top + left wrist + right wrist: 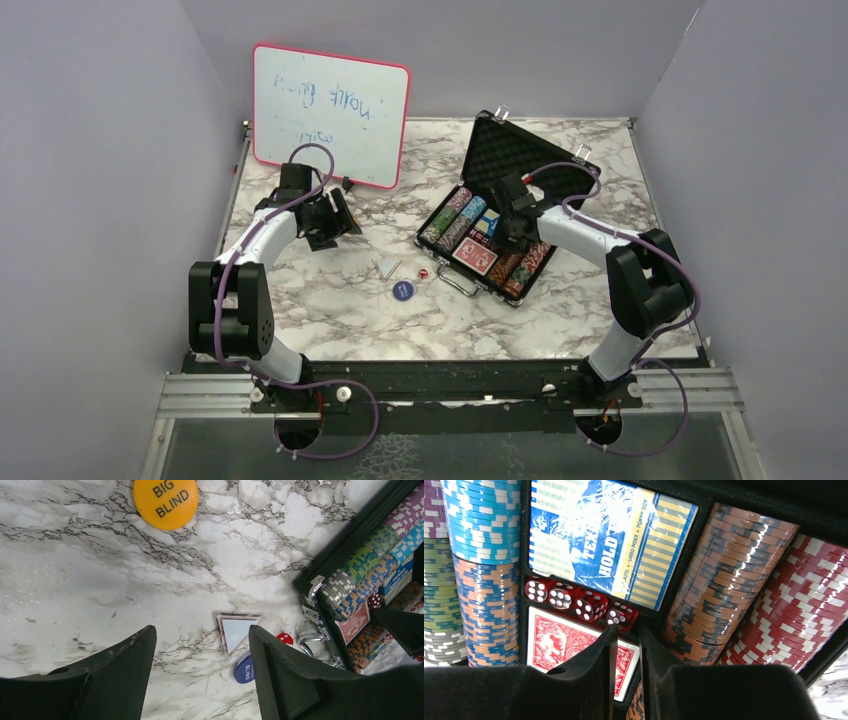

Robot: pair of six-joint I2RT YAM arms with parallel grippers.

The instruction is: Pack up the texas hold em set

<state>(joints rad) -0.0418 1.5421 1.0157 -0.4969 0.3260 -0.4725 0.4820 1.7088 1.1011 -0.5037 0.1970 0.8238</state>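
Note:
The black case point(520, 150) lies open at the right of the table, holding striped chip stacks point(452, 218), and it shows at the right edge of the left wrist view point(310, 582). In the right wrist view I see a blue card box point(609, 545), red-backed cards point(564, 642) and several red dice point(574, 602) in a row. My right gripper point(628, 628) hovers inside the case just short of the end die, its jaws a narrow gap apart and empty. My left gripper point(200, 632) is open above the marble, with the orange button point(165, 501), blue button point(243, 668) and a loose red die point(285, 638) on the table.
A pink-framed whiteboard point(330, 115) leans at the back left. A small triangular piece point(236, 628) lies beside the blue button. The case's metal handle point(311, 642) points toward the loose die. Grey walls close in the table on both sides.

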